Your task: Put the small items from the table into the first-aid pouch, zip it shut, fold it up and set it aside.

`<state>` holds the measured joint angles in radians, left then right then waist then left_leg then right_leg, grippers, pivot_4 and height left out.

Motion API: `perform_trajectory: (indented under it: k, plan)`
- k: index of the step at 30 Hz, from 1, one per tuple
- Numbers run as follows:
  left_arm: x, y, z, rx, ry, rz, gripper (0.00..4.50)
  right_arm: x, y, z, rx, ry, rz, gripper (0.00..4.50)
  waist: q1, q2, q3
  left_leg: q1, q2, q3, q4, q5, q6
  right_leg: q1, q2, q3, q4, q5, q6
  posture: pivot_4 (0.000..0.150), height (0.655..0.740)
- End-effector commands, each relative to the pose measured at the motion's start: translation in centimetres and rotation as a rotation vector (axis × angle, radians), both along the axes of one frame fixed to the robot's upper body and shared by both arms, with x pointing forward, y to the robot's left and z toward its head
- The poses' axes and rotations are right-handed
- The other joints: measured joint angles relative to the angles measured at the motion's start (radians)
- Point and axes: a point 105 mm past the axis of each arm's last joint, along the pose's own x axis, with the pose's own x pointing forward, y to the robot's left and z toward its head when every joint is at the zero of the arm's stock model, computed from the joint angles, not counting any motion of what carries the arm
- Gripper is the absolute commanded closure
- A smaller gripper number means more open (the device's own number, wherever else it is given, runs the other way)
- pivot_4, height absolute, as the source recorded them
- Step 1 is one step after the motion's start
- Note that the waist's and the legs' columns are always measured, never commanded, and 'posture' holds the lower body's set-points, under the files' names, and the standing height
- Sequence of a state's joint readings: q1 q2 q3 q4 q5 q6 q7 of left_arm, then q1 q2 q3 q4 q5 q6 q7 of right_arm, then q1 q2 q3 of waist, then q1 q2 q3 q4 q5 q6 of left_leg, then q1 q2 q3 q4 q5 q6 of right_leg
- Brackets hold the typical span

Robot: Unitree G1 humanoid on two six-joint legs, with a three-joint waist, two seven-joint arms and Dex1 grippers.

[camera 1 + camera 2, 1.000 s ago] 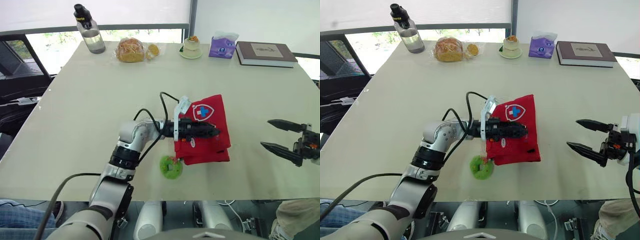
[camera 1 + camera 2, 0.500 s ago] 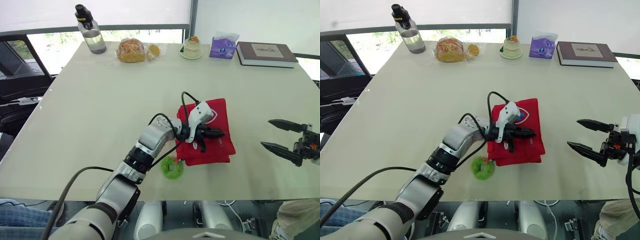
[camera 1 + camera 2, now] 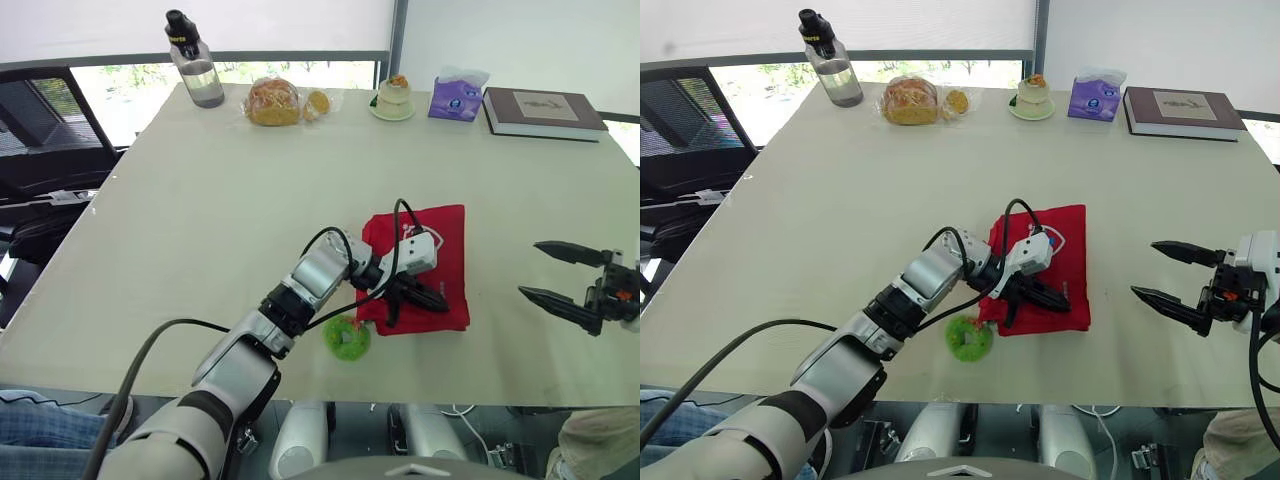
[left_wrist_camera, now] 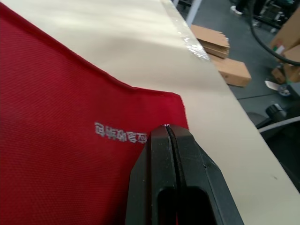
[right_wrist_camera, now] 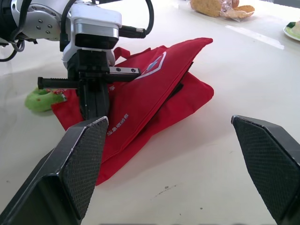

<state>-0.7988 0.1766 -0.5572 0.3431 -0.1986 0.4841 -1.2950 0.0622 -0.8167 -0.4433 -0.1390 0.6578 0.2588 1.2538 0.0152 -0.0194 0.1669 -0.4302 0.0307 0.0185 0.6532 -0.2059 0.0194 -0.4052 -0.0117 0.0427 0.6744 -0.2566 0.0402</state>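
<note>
The left gripper [image 4: 167,127] has its 2 fingers pressed together with the tips down on the near part of the folded red first-aid pouch [image 3: 445,240], apparently to pin or flatten the fold; I cannot tell whether any fabric is nipped between them. The pouch lies on the table [image 3: 200,200] toward the robot's edge, and 1 fuzzy green item [image 3: 346,338] sits just outside its near left corner, so packing looks unfinished. Well apart to the right, the right gripper [image 3: 532,268] hovers with fingers spread wide and empty, likely waiting to assist.
</note>
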Motion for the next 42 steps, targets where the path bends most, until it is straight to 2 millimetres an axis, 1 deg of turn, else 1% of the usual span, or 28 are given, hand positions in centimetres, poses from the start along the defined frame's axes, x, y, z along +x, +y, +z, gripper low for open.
perform_trajectory:
  k: [1,3,7,9,10,12,13,15,18,20,24,27,31,33,35,37,40,42]
  plan:
    - [-1.3,-1.4,1.8,-0.140,0.097,-0.064,4.46,-0.2,0.2,0.8,-0.009,-0.034,0.001,0.00,0.000,0.000,0.000,0.000,0.000,0.000,0.000,0.000,0.000,0.000,0.000,0.000,0.000,0.000,0.000,0.150,0.7400]
    - [0.4,-1.5,4.6,-0.225,0.046,-0.009,4.46,-0.1,0.4,0.9,-0.005,-0.037,0.003,0.00,0.000,0.000,0.000,-0.001,0.000,0.000,0.000,0.000,0.000,0.000,0.000,0.000,-0.001,0.001,0.002,0.150,0.7400]
    - [3.5,-1.4,8.1,-0.331,-0.002,0.118,4.46,0.3,0.7,1.1,0.001,-0.046,0.003,0.00,-0.008,0.000,0.001,-0.002,-0.001,-0.001,0.000,0.000,0.000,0.000,0.000,0.000,-0.002,0.001,0.003,0.150,0.7400]
    - [6.0,-1.1,9.7,-0.371,-0.025,0.230,4.46,0.4,0.9,1.1,0.005,-0.049,0.002,0.00,-0.012,0.000,0.001,-0.001,0.000,-0.001,0.000,0.000,0.000,0.000,0.001,0.000,-0.001,0.001,0.004,0.150,0.7400]
    - [7.3,-0.9,9.7,-0.357,-0.045,0.287,4.46,0.4,1.0,1.1,0.007,-0.050,0.002,0.00,-0.013,0.000,0.001,-0.001,0.000,-0.002,0.000,0.000,0.000,0.000,0.001,0.000,-0.001,0.002,0.004,0.150,0.7400]
    - [9.1,-0.6,7.7,-0.230,-0.114,0.371,4.46,0.5,1.1,1.2,0.010,-0.054,0.001,0.00,-0.015,0.000,0.001,-0.001,-0.001,-0.002,0.000,0.000,0.000,0.000,0.001,0.000,-0.001,0.002,0.004,0.150,0.7400]
    - [9.5,-0.4,6.3,-0.155,-0.149,0.384,4.46,0.5,1.1,1.2,0.010,-0.056,0.000,0.00,-0.016,0.000,0.001,-0.001,-0.001,-0.002,0.000,0.000,0.000,0.000,0.001,0.000,-0.001,0.002,0.004,0.150,0.7400]
    - [10.2,-0.3,4.3,-0.081,-0.188,0.424,4.46,0.6,1.1,1.3,0.010,-0.059,-0.002,0.00,-0.021,0.000,0.001,-0.001,-0.001,-0.001,-0.001,0.000,0.000,0.000,0.001,0.001,-0.002,0.002,0.004,0.150,0.7400]
    - [11.7,-0.2,3.1,-0.062,-0.190,0.571,4.46,0.5,1.1,1.4,0.010,-0.061,-0.005,0.00,-0.021,-0.001,0.002,-0.002,-0.001,-0.002,-0.002,0.000,0.000,-0.001,0.001,0.000,-0.002,0.001,0.005,0.150,0.7400]
    - [12.1,0.0,2.4,-0.053,-0.153,0.628,4.46,0.4,1.1,1.5,0.009,-0.062,-0.012,0.00,-0.014,-0.001,0.002,-0.002,-0.002,-0.002,-0.002,0.000,0.000,-0.001,0.000,0.000,-0.002,0.001,0.005,0.150,0.7400]
    - [12.2,0.9,0.9,-0.015,-0.141,0.658,4.46,0.1,1.0,1.4,0.008,-0.058,-0.022,0.00,-0.013,-0.001,0.001,-0.001,-0.002,-0.002,-0.001,0.000,0.000,0.000,0.000,0.000,-0.002,0.001,0.006,0.150,0.7400]
    - [12.3,1.5,0.7,-0.027,-0.118,0.673,4.46,0.1,1.0,1.3,0.009,-0.059,-0.023,0.00,-0.016,-0.001,0.001,0.000,-0.002,-0.002,0.000,0.000,0.000,0.001,0.000,0.001,-0.002,0.002,0.007,0.150,0.7400]
    - [13.4,2.5,2.5,-0.125,-0.155,0.720,4.46,0.3,1.1,1.2,0.008,-0.054,-0.023,0.00,-0.021,-0.001,0.001,0.000,-0.002,-0.002,0.000,0.000,0.000,0.002,0.000,0.001,-0.001,0.002,0.007,0.150,0.7400]
    - [13.8,3.4,4.0,-0.208,-0.195,0.728,4.46,0.3,1.2,1.0,0.010,-0.033,-0.018,0.00,-0.029,-0.001,0.001,0.000,-0.002,-0.002,-0.001,0.000,0.000,0.001,0.000,0.001,-0.001,0.002,0.007,0.150,0.7400]
    - [13.9,4.5,5.1,-0.269,-0.247,0.712,4.46,0.3,1.3,0.7,0.019,-0.008,-0.016,0.00,-0.031,-0.001,0.001,0.000,-0.002,-0.002,-0.001,0.000,0.000,0.001,0.000,0.001,-0.001,0.003,0.006,0.150,0.7400]
    - [13.8,5.6,6.2,-0.347,-0.255,0.701,4.46,0.4,1.6,0.4,0.026,0.013,-0.015,0.00,-0.031,-0.001,0.001,0.000,-0.002,-0.002,-0.002,0.000,0.000,0.001,0.000,0.001,-0.001,0.004,0.004,0.150,0.7400]
    - [13.2,8.5,8.4,-0.466,-0.283,0.691,4.46,0.6,2.0,0.2,0.048,0.046,-0.021,0.00,-0.031,-0.001,0.001,-0.001,-0.002,-0.002,-0.002,0.000,0.000,-0.001,0.000,0.001,-0.001,0.004,0.004,0.150,0.7400]
    - [12.1,10.7,9.2,-0.487,-0.307,0.670,4.46,0.8,2.2,0.1,0.055,0.082,-0.030,0.00,-0.035,0.000,0.001,-0.001,-0.001,-0.002,-0.002,0.000,0.000,-0.001,0.000,0.001,-0.001,0.004,0.003,0.150,0.7400]
